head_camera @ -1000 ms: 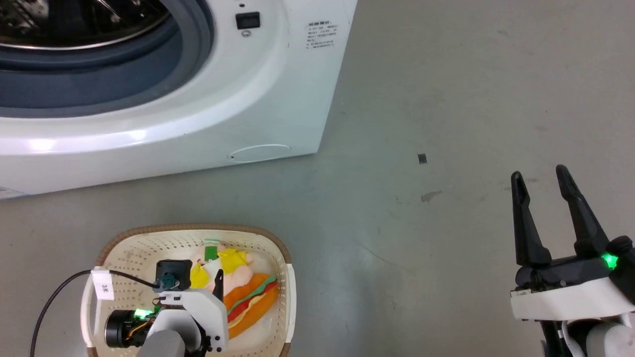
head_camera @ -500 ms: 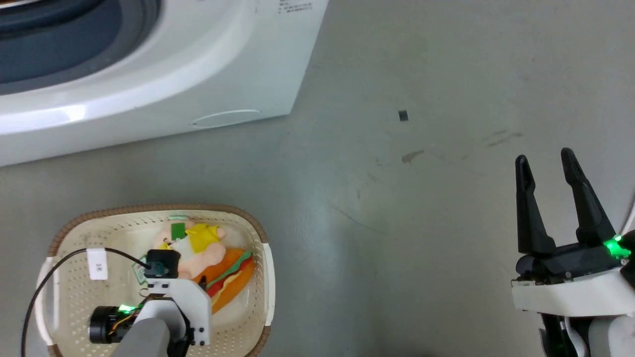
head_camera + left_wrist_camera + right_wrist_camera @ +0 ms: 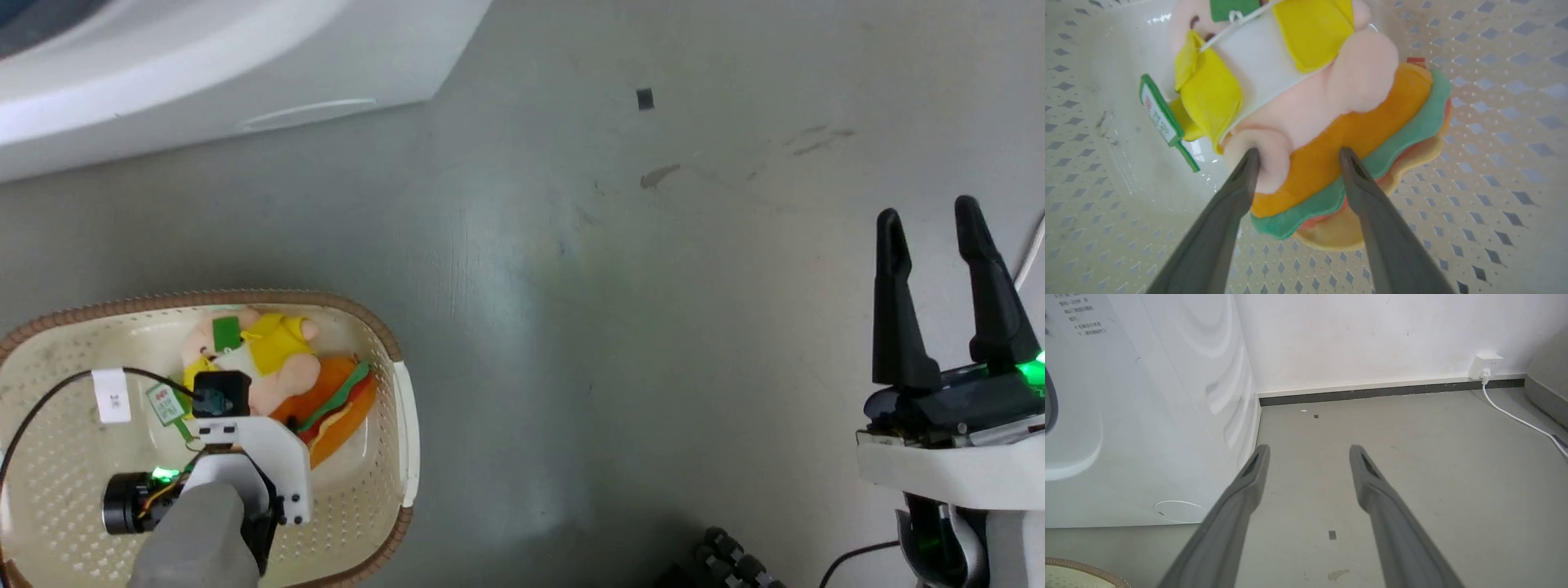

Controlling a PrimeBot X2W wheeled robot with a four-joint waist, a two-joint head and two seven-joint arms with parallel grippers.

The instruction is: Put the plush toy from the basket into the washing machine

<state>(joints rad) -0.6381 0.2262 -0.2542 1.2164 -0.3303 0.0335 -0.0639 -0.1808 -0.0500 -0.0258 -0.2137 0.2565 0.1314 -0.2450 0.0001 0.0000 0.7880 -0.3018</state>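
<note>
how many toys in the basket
2: a plush pig and a plush hot dog lie in the far half of the basket, with the open left end effector over them. The arm hides part of the floor, so a small one could be hidden.

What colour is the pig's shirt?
Yellow over white; the plush pig shows best in the left wrist view.

Bare laundry corner, likely a test room.
White washing machine [image 3: 1126,416] on grey floor [image 3: 1433,465], plain white wall [image 3: 1372,335], socket [image 3: 1485,363] above dark skirting [image 3: 1392,392].
</note>
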